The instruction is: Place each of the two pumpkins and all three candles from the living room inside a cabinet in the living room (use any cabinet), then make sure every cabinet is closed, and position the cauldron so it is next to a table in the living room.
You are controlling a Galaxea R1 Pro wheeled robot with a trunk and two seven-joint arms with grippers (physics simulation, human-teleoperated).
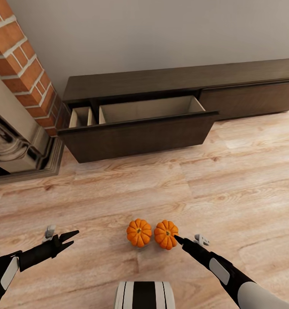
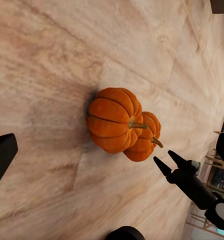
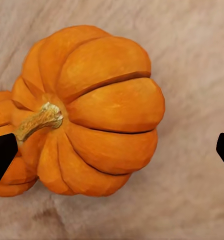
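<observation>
**Here, the approach to the first pumpkin**

Nearest, the right gripper (image 1: 177, 237) hangs just beside the right pumpkin (image 1: 166, 234), jaws spread wide to either side of it and not yet closed. The left pumpkin (image 1: 139, 232) sits close beside it, under one of those jaws. The left gripper (image 1: 72, 238) waits well apart, jaws open and empty. Beyond both, the cabinet (image 1: 178, 79) stands with one drawer (image 1: 140, 135) pulled out. The step appears to be grasping; next, the jaws likely must lower and close without nudging the neighbour.

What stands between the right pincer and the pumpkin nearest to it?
Nothing visible. The right pincer is open at the right pumpkin; in its wrist view that pumpkin lies between the fingertips, on bare floor.
</observation>
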